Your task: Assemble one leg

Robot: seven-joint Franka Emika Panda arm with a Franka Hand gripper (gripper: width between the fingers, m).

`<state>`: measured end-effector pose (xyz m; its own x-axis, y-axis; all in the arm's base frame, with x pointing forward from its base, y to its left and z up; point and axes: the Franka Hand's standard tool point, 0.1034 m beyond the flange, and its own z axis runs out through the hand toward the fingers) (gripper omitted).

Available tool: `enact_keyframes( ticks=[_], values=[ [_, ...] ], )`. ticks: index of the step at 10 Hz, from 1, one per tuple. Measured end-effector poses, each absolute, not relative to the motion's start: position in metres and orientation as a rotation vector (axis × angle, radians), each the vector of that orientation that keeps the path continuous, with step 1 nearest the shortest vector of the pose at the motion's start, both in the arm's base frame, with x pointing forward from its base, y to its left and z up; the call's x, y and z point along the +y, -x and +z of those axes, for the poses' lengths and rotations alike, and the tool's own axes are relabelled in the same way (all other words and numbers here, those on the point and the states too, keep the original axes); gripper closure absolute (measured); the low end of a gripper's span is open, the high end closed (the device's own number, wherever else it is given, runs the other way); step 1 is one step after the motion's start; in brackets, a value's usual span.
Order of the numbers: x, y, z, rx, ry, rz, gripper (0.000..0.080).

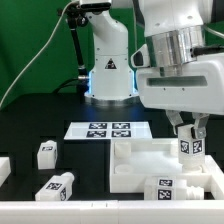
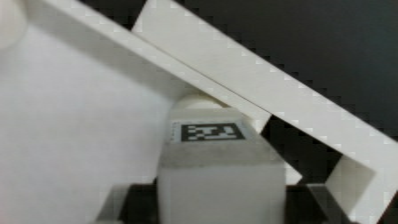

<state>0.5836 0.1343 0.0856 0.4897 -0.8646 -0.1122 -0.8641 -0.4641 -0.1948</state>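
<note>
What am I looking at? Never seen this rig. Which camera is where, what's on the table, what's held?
One white Franka Panda arm stands at the back of a black table. The exterior view watches from off the arm; the wrist view rides on the arm, looking at what it grips. The end effector is shut on one leg, a tagged white peg, close to the rim of the large white tray-like part. Loose legs and the flat marker board lie on the table.

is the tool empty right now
No, the tool grips a leg with a tag on it between its fingers, over the square tray part.
</note>
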Motion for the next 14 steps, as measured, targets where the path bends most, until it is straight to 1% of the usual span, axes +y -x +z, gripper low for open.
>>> enact_keyframes(
  ticks=[3, 4, 5, 6, 7, 10, 14],
  values=[
    [0.1348, -0.583, 0.0852, 1.508, 2.494, 0.01, 0.0515],
    [0.1347, -0.5825, 0.0846, 1.447, 2.531, 0.003, 0.0361],
    [0.135, -0.5817, 0.084, 1.381, 2.569, -0.003, 0.0233],
    [0.1349, -0.5811, 0.0837, 1.235, 2.647, -0.015, 0.0233],
    [0.1352, -0.5813, 0.0842, 1.049, 2.728, -0.027, 0.0167],
    [0.1387, -0.5816, 0.0851, 0.626, 2.862, -0.042, 0.0151],
    [0.1377, -0.582, 0.085, 0.314, 2.925, -0.076, 0.0151]
  ],
)
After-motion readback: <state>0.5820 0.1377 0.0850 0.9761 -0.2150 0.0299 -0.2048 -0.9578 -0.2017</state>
